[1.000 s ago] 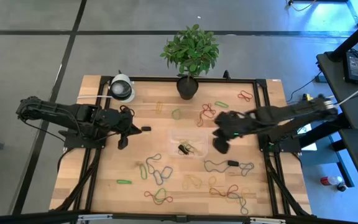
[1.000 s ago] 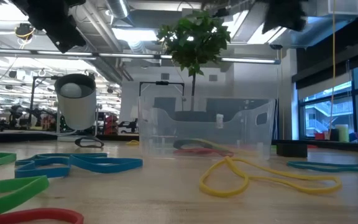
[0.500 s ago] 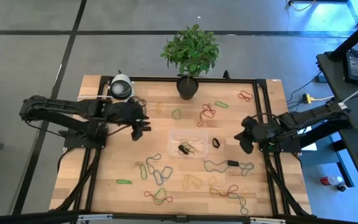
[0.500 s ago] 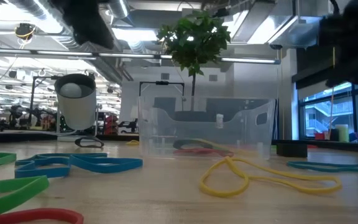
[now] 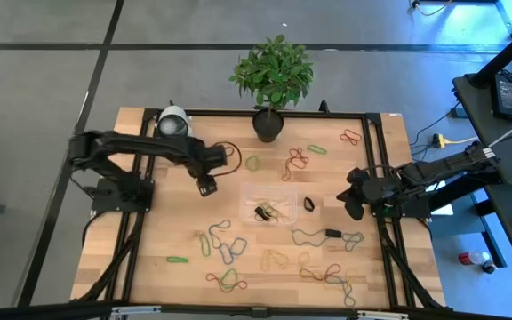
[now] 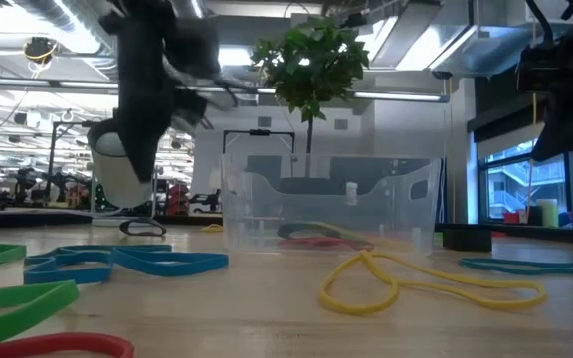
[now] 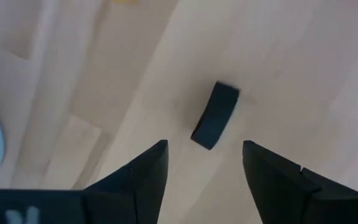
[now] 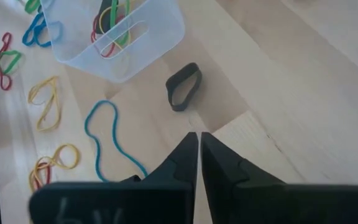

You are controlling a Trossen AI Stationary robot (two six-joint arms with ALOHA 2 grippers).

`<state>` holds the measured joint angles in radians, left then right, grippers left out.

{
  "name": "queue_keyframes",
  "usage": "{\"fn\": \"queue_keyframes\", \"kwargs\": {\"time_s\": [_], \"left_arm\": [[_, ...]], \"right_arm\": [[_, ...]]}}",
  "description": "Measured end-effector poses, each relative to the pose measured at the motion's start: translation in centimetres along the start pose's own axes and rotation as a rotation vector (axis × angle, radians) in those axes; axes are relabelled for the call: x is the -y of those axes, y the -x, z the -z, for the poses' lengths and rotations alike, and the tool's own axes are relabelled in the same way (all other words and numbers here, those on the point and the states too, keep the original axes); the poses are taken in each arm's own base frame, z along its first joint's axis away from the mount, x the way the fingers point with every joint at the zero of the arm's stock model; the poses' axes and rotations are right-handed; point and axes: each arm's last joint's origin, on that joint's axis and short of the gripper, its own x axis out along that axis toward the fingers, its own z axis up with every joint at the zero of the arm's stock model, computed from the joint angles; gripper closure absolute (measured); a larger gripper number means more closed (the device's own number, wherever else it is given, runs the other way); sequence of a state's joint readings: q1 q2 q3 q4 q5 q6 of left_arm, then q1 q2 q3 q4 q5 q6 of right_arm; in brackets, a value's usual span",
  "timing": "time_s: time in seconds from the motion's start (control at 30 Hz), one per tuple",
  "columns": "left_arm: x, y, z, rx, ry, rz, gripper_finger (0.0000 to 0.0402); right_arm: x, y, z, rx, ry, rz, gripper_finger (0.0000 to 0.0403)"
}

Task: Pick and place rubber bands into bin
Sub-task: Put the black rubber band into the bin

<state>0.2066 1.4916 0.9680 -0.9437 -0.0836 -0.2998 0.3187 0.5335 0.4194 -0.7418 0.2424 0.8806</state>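
Around the small clear plastic bin at the middle of the pale wooden table: a green potted plant in a dark pot at the far edge, a white round device at the far left corner, and many thin coloured rubber bands scattered over the near half and near the pot. Inside the bin, a few bands already, red, green and black. Just beside the bin on the right, apart from it, one black rubber loop flat on the wood.

Left gripper over the table left of the bin, fingers apart, nothing between them; beneath it only a small black rubber band on the bare wood. Right gripper at the right edge of the table, fingers pressed together, empty, pointed toward the black loop.

In the low view both arms blurred and dark, fingers hard to make out there. Bin walls nearly invisible from above; the number of bands inside not clear.
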Motion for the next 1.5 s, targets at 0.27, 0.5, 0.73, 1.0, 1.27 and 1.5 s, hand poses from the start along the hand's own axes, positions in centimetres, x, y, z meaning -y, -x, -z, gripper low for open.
{"fn": "queue_keyframes", "kwargs": {"time_s": [0.27, 0.5, 0.73, 1.0, 1.27, 1.5], "left_arm": [[0.6, -4.1, -0.9, -0.139, -0.01, -0.043, 0.0201], [1.4, -6.3, -1.9, -0.146, 0.0, 0.043, 0.021], [1.6, -7.4, -1.9, -0.201, 0.008, 0.035, 0.0319], [1.6, -4.2, -1.2, -0.152, 0.113, 0.057, 0.0397], [3.6, 6.0, -1.4, 0.039, 0.135, 0.032, 0.0398], [7.2, 13.1, -3.5, 0.231, 0.063, 0.006, 0.0398]], "right_arm": [[0.0, 0.0, 0.0, 0.0, 0.012, 0.0, 0.0378], [0.0, 0.0, 0.0, -0.001, 0.025, 0.0, 0.0378], [0.0, 0.0, 0.0, -0.001, 0.029, 0.0, 0.0378], [0.0, 0.0, 0.0, 0.0, 0.055, 0.0, 0.0378], [0.0, 0.0, 0.0, -0.001, 0.05, 0.001, 0.0378], [0.0, 0.0, 0.0, 0.001, 0.051, -0.001, 0.0378]]}}
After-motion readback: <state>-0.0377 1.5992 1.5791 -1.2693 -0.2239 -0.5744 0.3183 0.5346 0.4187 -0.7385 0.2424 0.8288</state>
